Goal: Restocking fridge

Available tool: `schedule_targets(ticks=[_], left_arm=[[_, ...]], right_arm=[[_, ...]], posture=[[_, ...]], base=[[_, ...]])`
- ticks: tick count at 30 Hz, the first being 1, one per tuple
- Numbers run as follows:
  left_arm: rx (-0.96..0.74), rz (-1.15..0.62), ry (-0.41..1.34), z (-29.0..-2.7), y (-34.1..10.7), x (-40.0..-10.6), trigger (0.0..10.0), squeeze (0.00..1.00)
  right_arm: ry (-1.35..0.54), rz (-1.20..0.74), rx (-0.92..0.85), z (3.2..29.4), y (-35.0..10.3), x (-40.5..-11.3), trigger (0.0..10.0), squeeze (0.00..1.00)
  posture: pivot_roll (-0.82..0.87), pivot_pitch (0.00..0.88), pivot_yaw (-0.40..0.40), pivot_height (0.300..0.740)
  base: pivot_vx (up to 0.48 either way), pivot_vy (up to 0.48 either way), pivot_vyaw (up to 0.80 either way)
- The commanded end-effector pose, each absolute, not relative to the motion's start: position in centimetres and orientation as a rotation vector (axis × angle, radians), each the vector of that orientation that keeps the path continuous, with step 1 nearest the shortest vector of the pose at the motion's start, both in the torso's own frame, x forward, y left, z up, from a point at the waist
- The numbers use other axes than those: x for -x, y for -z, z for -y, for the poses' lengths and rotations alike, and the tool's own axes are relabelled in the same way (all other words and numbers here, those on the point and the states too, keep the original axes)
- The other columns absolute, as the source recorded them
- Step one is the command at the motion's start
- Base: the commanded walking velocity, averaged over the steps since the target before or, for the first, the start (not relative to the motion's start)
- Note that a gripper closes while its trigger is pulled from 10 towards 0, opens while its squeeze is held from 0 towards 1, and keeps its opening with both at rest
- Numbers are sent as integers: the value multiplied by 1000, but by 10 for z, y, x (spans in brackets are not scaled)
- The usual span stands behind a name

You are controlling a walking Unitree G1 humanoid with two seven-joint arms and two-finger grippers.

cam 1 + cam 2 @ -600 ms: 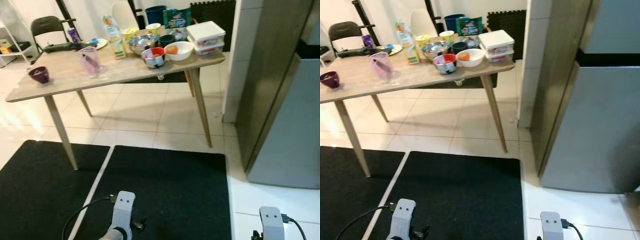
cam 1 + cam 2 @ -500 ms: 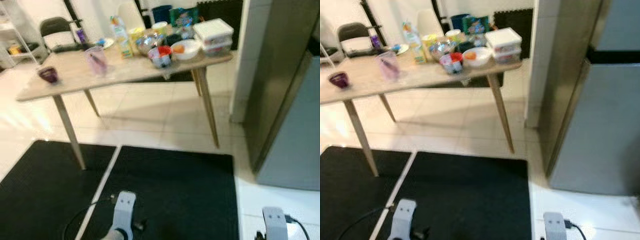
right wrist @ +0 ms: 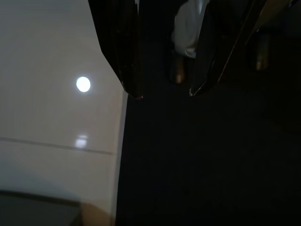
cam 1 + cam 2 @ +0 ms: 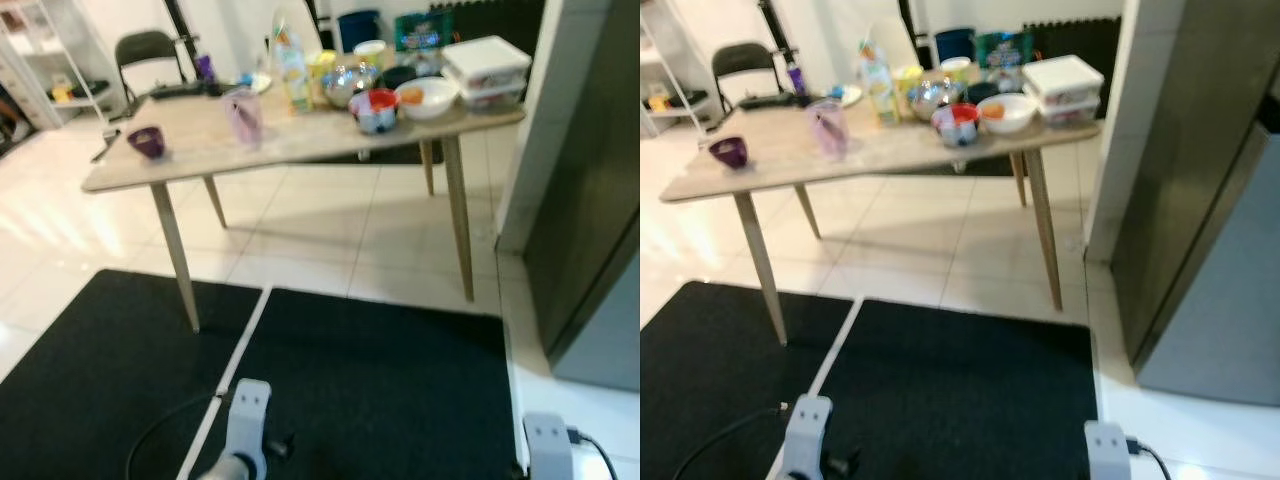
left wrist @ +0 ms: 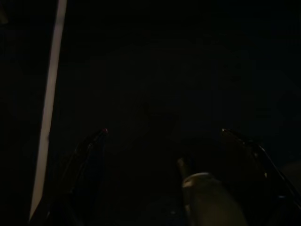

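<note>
A: Eye views? Where's the fridge?
B: Ahead and right of both tools, door closed. Tabletop ahead-left carries bowls, boxes, a carton, a purple cup.

A: Left wrist?
B: Very dark. Left tool hangs over the black mat, fingers apart, nothing between.

A: Right wrist?
B: Right tool at the mat's edge beside white tile, fingers spread, nothing between.

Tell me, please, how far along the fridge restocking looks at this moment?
Nothing looks done: the food, such as the stacked white boxes, white bowl and carton, sits on the wooden table. The fridge door looks closed. In hand: nothing; the left gripper and right gripper hang open above the black mat. Left: everything.
</note>
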State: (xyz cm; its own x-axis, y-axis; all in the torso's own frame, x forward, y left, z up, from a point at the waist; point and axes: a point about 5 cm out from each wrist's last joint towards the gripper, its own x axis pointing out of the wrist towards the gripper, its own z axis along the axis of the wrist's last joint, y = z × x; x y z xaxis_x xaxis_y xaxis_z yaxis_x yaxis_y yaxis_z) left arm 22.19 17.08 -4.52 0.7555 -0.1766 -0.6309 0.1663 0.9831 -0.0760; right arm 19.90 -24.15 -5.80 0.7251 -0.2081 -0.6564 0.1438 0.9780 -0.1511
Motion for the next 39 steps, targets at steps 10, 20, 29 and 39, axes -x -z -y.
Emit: schedule_targets(ticks=[10, 20, 29, 39], left_arm=[[-7, -723, 184, -176, 48, -218, 10000, 0], [-24, -751, 180, -177, 50, -216, 10000, 0], [5, -743, 134, -178, 50, -218, 10000, 0], [-5, -730, 144, -177, 48, -219, 10000, 0]], right_arm=[[194, -765, 73, 238, 63, -192, 10000, 0], [199, -765, 74, 240, 64, -190, 10000, 0], [201, -766, 73, 241, 64, -189, 10000, 0], [202, -766, 69, 241, 64, -190, 10000, 0]], posture=[[18, 119, 127, 740], [13, 120, 130, 740], [11, 123, 131, 740], [8, 131, 131, 740]], base=[[0, 134, 0], [0, -432, 0], [0, -267, 0], [0, 0, 0]])
